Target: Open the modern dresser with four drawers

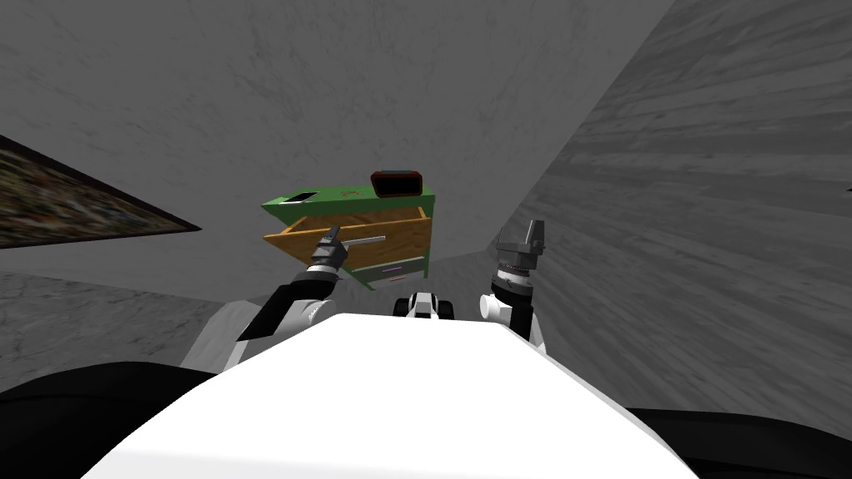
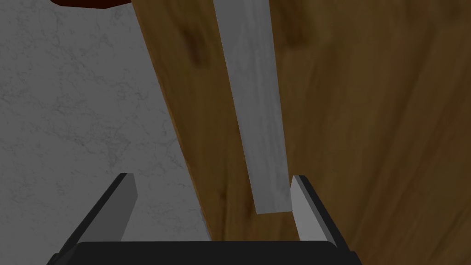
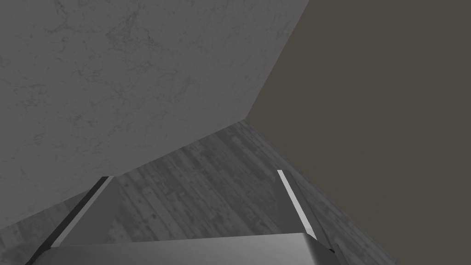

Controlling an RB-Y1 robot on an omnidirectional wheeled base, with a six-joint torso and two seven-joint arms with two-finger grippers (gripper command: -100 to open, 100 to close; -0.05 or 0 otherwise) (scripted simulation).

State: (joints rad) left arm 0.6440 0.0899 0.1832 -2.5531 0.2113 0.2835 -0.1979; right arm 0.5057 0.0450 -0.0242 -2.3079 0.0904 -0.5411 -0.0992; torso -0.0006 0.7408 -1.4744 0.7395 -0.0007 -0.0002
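Observation:
A green dresser [image 1: 349,199] stands against the grey wall ahead. Its top drawer [image 1: 366,237], with a brown wooden front, is pulled out. A pale grey bar handle [image 1: 366,241] runs across that front. My left gripper [image 1: 333,239] is at the handle's end. Seen from the left wrist, the gripper [image 2: 214,195] is open, and the handle [image 2: 257,119] ends just inside one fingertip [image 2: 301,195], with the wooden drawer front [image 2: 368,138] behind it. My right gripper [image 1: 522,237] is raised to the right of the dresser, open [image 3: 193,177] with nothing between its fingers.
A dark red-rimmed box [image 1: 397,183] and a small flat object [image 1: 299,197] lie on the dresser top. Lower drawers [image 1: 398,270] show grey fronts. A framed picture [image 1: 66,204] hangs on the left wall. Wooden floor [image 1: 707,249] stretches to the right.

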